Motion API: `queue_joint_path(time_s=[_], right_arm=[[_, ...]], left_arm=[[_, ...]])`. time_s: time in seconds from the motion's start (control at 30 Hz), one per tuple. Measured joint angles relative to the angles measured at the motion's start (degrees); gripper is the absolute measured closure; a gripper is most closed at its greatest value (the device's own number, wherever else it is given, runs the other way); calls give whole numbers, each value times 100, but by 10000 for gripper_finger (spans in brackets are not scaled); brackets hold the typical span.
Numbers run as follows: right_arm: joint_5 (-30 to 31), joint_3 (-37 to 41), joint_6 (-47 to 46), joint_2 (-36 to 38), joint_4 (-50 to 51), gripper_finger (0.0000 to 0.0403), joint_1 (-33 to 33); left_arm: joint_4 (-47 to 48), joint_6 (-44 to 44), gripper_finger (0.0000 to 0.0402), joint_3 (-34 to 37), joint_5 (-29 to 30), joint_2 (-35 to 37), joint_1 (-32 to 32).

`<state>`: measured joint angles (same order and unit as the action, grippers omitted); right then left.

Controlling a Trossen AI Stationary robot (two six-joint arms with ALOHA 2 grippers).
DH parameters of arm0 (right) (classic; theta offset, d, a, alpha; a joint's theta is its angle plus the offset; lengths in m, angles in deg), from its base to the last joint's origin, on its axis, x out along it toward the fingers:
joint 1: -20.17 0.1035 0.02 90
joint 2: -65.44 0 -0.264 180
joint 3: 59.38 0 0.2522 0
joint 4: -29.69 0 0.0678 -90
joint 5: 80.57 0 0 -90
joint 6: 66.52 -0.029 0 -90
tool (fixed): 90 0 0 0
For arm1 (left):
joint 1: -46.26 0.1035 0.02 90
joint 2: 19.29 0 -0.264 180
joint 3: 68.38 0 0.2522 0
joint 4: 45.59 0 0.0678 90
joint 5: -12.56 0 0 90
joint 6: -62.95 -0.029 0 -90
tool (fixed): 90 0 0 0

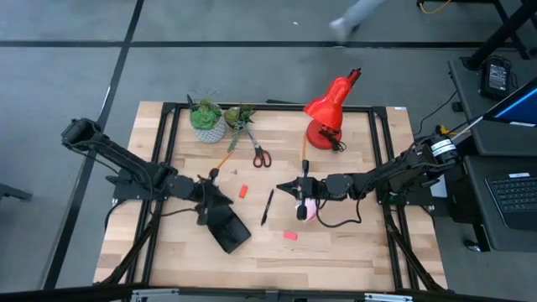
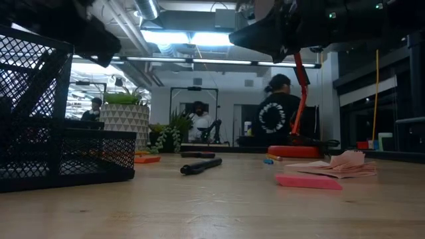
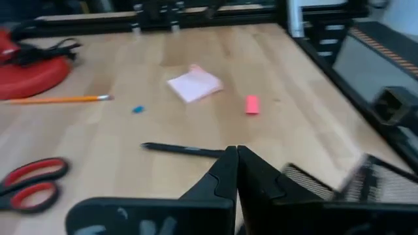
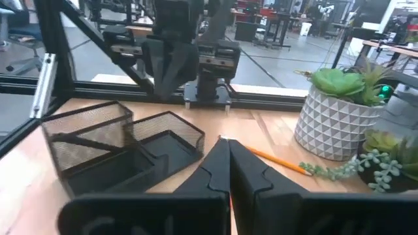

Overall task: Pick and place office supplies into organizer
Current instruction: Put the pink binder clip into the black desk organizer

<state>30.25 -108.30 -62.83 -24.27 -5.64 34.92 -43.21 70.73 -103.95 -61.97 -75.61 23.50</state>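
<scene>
The wooden table [image 1: 352, 252] carries everything, with the two dark arms reaching in from its left and right edges toward the middle. The red desk lamp [image 1: 327, 113] stands near the far edge, right of centre, and a potted plant in a white patterned pot [image 1: 207, 122] stands near the far edge left of centre, with a smaller trailing plant [image 1: 237, 115] just beside it. The black mesh organizer [image 1: 228, 228] sits left of the table's centre, toward the near edge, turned at an angle. The left gripper [image 1: 204, 195] hovers just beside the organizer's far end, its fingers pressed together with nothing between them. The right gripper [image 1: 289, 188] hangs near the middle of the table, fingers likewise closed and empty, just beside the pink sticky-note pad [image 1: 309, 210]. The red-handled scissors [image 1: 258, 151] lie between the plants and the lamp, an orange pencil [image 1: 225, 158] just to their left. A black pen [image 1: 267, 206] lies between the organizer and the right gripper. A small red eraser [image 1: 243, 190] lies near the left gripper, and a pink eraser [image 1: 290, 236] lies toward the near edge, below the pad. A tiny blue item [image 3: 137, 109] lies between the pen and the lamp base.
</scene>
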Motion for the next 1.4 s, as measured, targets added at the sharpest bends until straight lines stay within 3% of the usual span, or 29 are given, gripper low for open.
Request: queue_joint_path(time_s=[0.2,0.37,0.5,0.77,0.9,1.07,1.4], right_arm=[[-86,-2,235,0,29,402,-410],[-939,-1,447,0,96,402,-940],[-1084,0,591,0,150,402,-1263],[-1481,0,497,64,793,402,-1422],[-1574,2,276,70,854,402,-1422],[-1615,2,255,70,885,402,-1419],[-1611,0,257,70,1443,402,-1422]], left_arm=[[732,-80,400,-239,-112,-4,873],[1321,285,400,-692,-551,-81,1757],[1622,232,401,-956,-753,-268,2156],[1978,-240,401,-1363,-785,-956,2204],[2780,-211,398,-1618,-766,-1214,2202],[3363,-175,396,-1994,-345,-1424,2213],[3428,-101,334,-2389,-267,-1658,2213]])
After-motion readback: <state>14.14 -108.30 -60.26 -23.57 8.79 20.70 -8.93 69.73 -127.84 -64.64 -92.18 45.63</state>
